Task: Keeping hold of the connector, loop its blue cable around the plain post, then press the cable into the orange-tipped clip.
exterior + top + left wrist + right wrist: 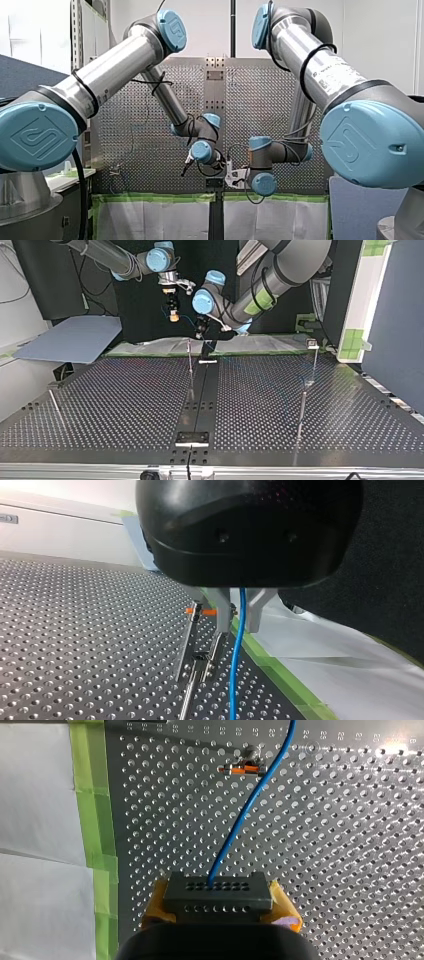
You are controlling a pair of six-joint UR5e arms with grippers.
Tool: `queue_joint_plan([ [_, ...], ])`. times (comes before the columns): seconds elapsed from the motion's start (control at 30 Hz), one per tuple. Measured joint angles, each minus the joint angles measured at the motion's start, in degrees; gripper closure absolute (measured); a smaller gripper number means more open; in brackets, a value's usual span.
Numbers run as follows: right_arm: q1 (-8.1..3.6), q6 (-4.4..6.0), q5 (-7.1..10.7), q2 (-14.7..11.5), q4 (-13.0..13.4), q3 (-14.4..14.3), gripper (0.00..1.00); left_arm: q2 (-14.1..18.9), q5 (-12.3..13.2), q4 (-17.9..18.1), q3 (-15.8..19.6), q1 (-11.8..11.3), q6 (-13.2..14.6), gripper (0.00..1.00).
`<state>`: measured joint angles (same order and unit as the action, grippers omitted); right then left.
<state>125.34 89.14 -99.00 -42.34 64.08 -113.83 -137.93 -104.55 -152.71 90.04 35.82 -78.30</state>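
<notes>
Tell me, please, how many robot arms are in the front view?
2. One, my left arm, enters from the view's left; the other, my right arm, from its right. Both reach toward the middle. None seems hidden.

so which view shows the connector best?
Right wrist: connector fills the foreground, clamped between the right gripper's yellow pads, cable leaving it. Top view: too small to tell; front, left wrist: not visible.

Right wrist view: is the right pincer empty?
No: the right pincer holds the dark connector between its yellow pads, the blue cable leading out of it.
</notes>
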Motion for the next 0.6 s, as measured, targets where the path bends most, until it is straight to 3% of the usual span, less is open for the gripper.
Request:
queue_joint_plan([
  [0.6, -0.4, 0.07, -0.26, -0.01, -0.34, 0.0, 1.0, -0.07, 1.48, 0.61, 0.09, 0.22, -4.01, 1.0],
])
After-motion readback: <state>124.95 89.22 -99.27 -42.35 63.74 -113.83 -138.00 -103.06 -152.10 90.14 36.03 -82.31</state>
